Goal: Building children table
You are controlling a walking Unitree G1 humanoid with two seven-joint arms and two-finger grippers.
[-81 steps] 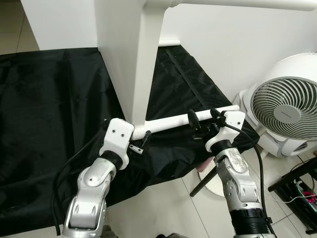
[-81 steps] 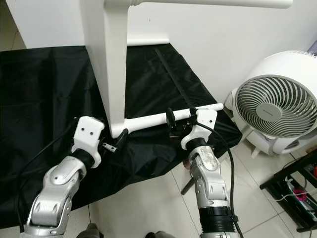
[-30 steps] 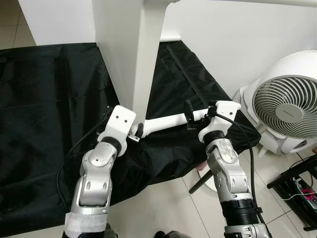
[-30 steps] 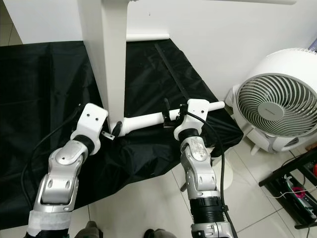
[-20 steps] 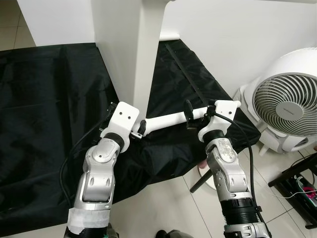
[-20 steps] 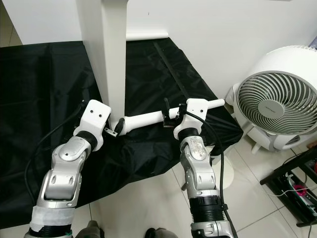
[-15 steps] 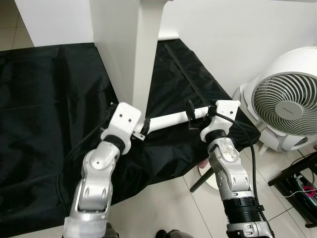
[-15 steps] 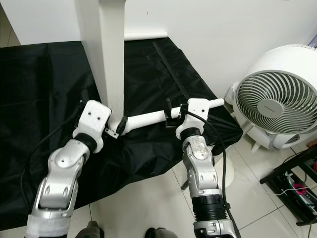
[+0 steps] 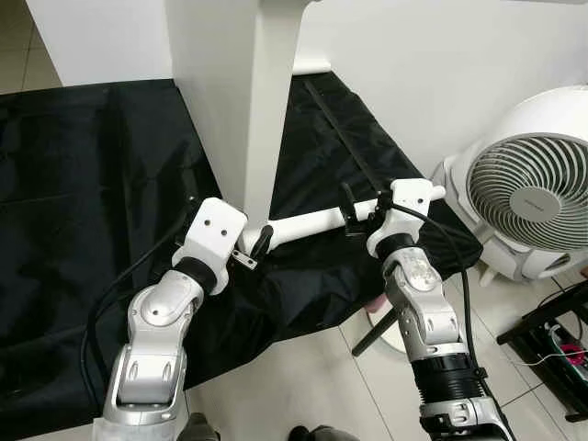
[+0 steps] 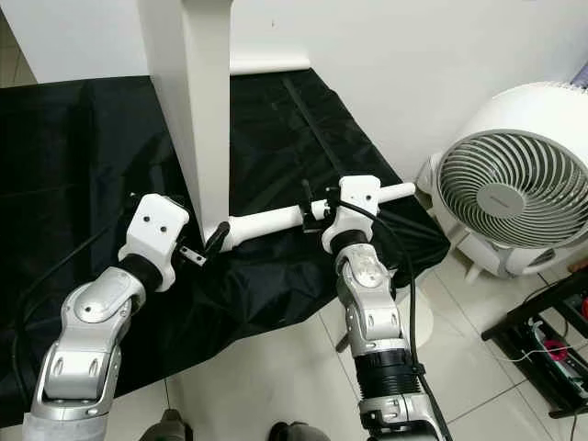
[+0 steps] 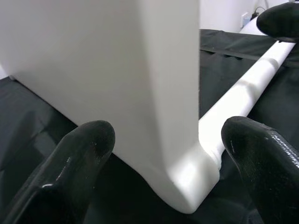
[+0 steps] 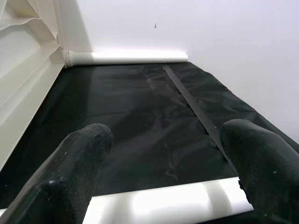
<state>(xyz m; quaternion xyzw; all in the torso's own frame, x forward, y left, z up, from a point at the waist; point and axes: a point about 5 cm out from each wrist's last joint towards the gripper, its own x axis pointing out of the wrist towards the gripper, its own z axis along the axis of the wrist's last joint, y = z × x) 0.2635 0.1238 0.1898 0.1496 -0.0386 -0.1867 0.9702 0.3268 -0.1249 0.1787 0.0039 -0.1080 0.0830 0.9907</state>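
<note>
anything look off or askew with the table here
The white table stands on edge on the black sheet, so its legs stick out sideways, expected mid-assembly. The near leg lies level, with the left gripper at its base and the right gripper just above it. Nothing looks damaged.

The table top [image 9: 225,101] looks like smooth white plastic with a soft shine, and the round table leg [image 10: 276,219] has the same finish. The black sheet [image 9: 83,184] is thin cloth, a little glossy and creased. The arms are brushed silver metal, the fingers [image 11: 74,165] matt black rubber. The floor [image 10: 276,367] has glossy pale tiles
</note>
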